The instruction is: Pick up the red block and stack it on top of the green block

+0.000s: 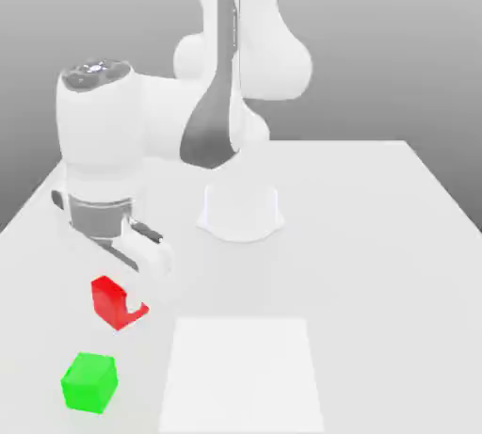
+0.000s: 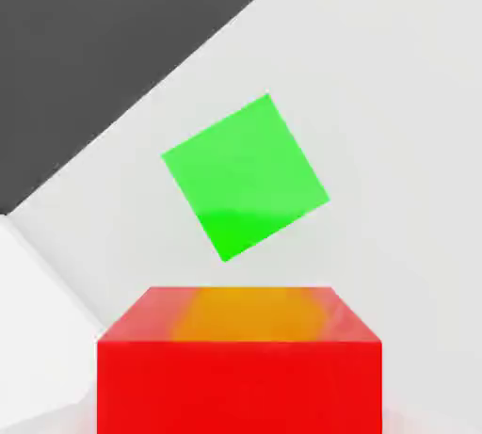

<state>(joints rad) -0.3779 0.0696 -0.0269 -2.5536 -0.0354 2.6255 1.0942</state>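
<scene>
Nearest in the exterior view: green block [image 1: 89,382] resting on the white table [image 1: 377,234], low toward the exterior view's left, nothing touching it. Beside it, toward the exterior view's right, a paler square patch [image 1: 243,374] lies flat on the tabletop.

Next back: red block [image 1: 115,302], lifted clear of the table, tilted a little, clamped in the gripper [image 1: 127,305]. Fingers closed narrow on it; one white finger [image 1: 151,253] runs down to its upper side. Red sits above and just behind green, slightly toward the exterior view's right (not yet over it; the two are apart).

Hand view agrees: red block [image 2: 240,366] close under the camera, held, its top face washed orange in the middle; green block [image 2: 245,178] beyond it on the table, turned corner-on, untouched.

Farther back: the wrist housing [image 1: 99,126], white with a grey collar, hanging above the red cube. Behind that, the round white base [image 1: 241,211] standing mid-table, with the arm's links [image 1: 240,37] rising out of frame. Grey backdrop behind.
</scene>
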